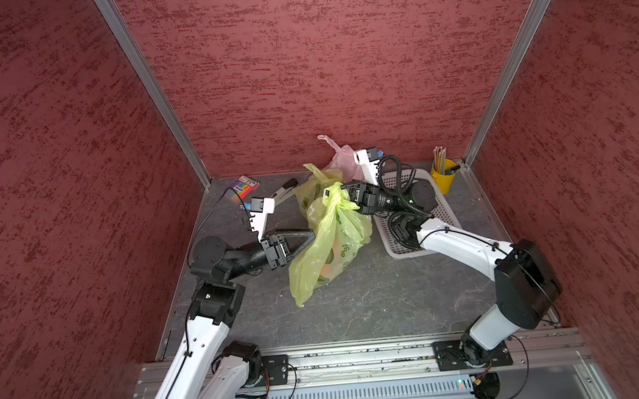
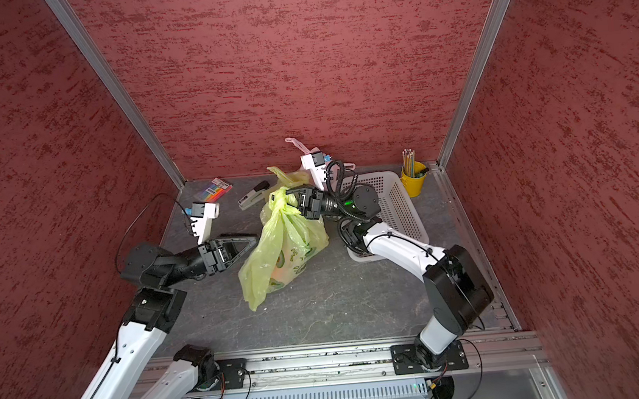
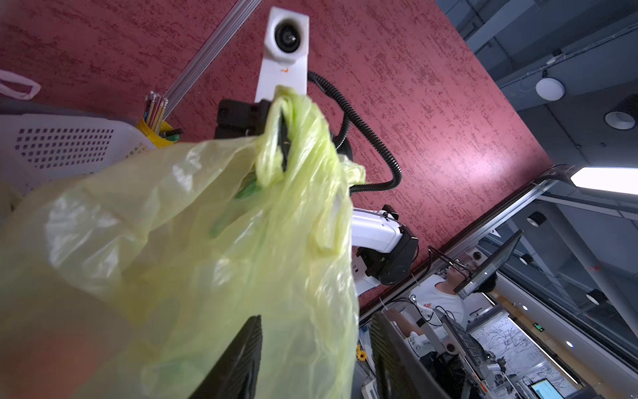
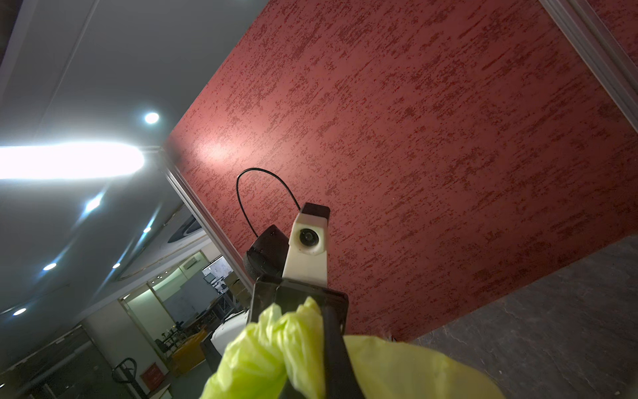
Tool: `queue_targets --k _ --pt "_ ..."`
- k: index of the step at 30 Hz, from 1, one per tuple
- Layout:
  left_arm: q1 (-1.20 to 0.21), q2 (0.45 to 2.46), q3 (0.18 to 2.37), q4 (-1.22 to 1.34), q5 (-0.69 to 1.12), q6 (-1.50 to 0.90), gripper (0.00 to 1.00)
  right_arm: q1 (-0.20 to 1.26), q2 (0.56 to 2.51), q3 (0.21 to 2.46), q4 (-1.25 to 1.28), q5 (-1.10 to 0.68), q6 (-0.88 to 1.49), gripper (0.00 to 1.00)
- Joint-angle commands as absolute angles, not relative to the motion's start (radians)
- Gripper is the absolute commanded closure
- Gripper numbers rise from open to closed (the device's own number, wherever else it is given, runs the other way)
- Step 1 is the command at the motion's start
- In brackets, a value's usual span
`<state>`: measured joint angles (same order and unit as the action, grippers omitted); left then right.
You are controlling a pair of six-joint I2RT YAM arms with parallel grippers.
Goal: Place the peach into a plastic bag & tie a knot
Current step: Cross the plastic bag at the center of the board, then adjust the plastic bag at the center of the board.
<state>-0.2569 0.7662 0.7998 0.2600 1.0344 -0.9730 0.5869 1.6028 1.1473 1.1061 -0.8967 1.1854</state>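
Note:
The yellow-green plastic bag (image 1: 333,242) (image 2: 286,243) hangs over the middle of the table, pulled up by its bunched top. The peach (image 1: 326,271) (image 2: 279,271) shows as an orange blur through the film near the bag's bottom. My right gripper (image 1: 339,194) (image 4: 310,321) is shut on the bunched handles at the top. My left gripper (image 1: 309,236) (image 3: 316,321) is at the bag's left side, jaws apart. In the left wrist view the bag's film (image 3: 207,241) hangs between the fingers and behind one of them.
A white perforated basket (image 1: 445,213) lies under the right arm. A yellow cup of pencils (image 1: 444,175) stands in the back right corner. A second yellow-green bag (image 1: 320,178) and a pink bag (image 1: 340,159) lie behind. A stapler (image 1: 285,189) and marker pack (image 1: 245,187) sit back left.

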Motion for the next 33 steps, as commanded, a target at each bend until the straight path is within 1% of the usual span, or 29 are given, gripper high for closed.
queue_targets --k 1,2,3,4,5,6,7,8,9,10,12,16,20,22,24,26,28,33 --pt "-0.250 0.772 0.855 0.327 1.082 -1.012 0.35 0.583 1.573 1.172 1.108 -0.908 1.177 1.00" --pt "-0.250 0.776 0.866 0.308 1.086 -1.001 0.34 0.582 1.571 1.172 1.105 -0.908 1.176 1.00" --pt "-0.249 0.779 0.881 0.269 1.080 -0.982 0.35 0.583 1.569 1.173 1.103 -0.907 1.175 1.00" --pt "-0.249 0.783 0.898 0.224 1.065 -0.965 0.43 0.583 1.565 1.172 1.101 -0.908 1.172 1.00" --pt "-0.249 0.790 0.909 0.194 1.051 -0.960 0.53 0.583 1.563 1.172 1.092 -0.907 1.166 1.00" --pt "-0.249 0.798 0.923 0.170 1.033 -0.961 0.66 0.582 1.557 1.170 1.077 -0.905 1.155 1.00" --pt "-0.250 0.810 0.931 0.159 1.014 -0.969 0.76 0.583 1.551 1.169 1.062 -0.905 1.142 1.00" --pt "-0.250 0.818 0.933 0.158 0.997 -0.982 0.82 0.583 1.546 1.167 1.051 -0.903 1.131 1.00" --pt "-0.250 0.828 0.934 0.161 0.975 -0.992 0.87 0.583 1.545 1.169 1.041 -0.902 1.123 1.00" --pt "-0.252 0.838 0.934 0.158 0.954 -0.999 0.88 0.583 1.545 1.169 1.035 -0.903 1.119 1.00" --pt "-0.255 0.857 0.933 0.157 0.924 -1.000 0.88 0.583 1.549 1.175 1.034 -0.905 1.121 1.00" --pt "-0.285 0.897 0.910 0.246 0.889 -1.022 0.86 0.584 1.550 1.173 1.036 -0.899 1.123 1.00" --pt "-0.352 0.947 0.913 0.294 0.855 -1.015 0.85 0.585 1.551 1.168 1.034 -0.895 1.120 1.00" --pt "-0.366 0.972 0.908 0.311 0.847 -1.019 0.79 0.584 1.553 1.167 1.037 -0.896 1.124 1.00" --pt "-0.368 0.993 0.888 0.365 0.847 -1.048 0.64 0.585 1.552 1.167 1.038 -0.895 1.125 1.00" --pt "-0.367 1.002 0.876 0.396 0.845 -1.065 0.54 0.583 1.549 1.166 1.038 -0.895 1.123 1.00" --pt "-0.370 1.006 0.874 0.395 0.840 -1.066 0.51 0.585 1.548 1.166 1.036 -0.898 1.123 1.00" --pt "-0.367 1.024 0.884 0.416 0.832 -1.076 0.52 0.587 1.550 1.157 1.053 -0.901 1.133 1.00"
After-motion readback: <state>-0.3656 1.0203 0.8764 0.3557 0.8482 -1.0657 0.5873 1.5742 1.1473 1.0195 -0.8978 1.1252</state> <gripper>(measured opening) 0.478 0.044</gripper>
